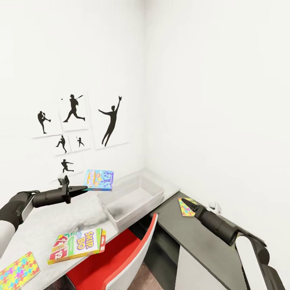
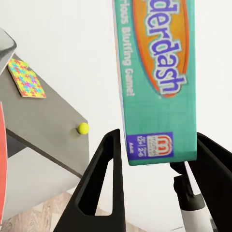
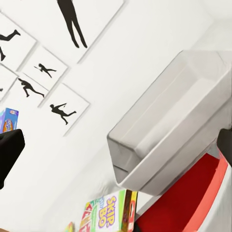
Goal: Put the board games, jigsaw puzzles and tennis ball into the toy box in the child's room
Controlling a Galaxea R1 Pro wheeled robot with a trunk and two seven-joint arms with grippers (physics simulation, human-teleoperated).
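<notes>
The left gripper clamps the blue board game, raised just short of the toy box, which looks empty. In front of it lie Skip-Bo and one jigsaw puzzle. The right gripper, seemingly parted, hovers over another puzzle. A tennis ball waits beyond.

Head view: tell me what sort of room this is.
Probably a child's bedroom or playroom corner: baseball-player silhouette pictures on the white wall, a Skip-Bo box and jigsaw puzzle on a pale desk, with a red chair tucked under.
</notes>
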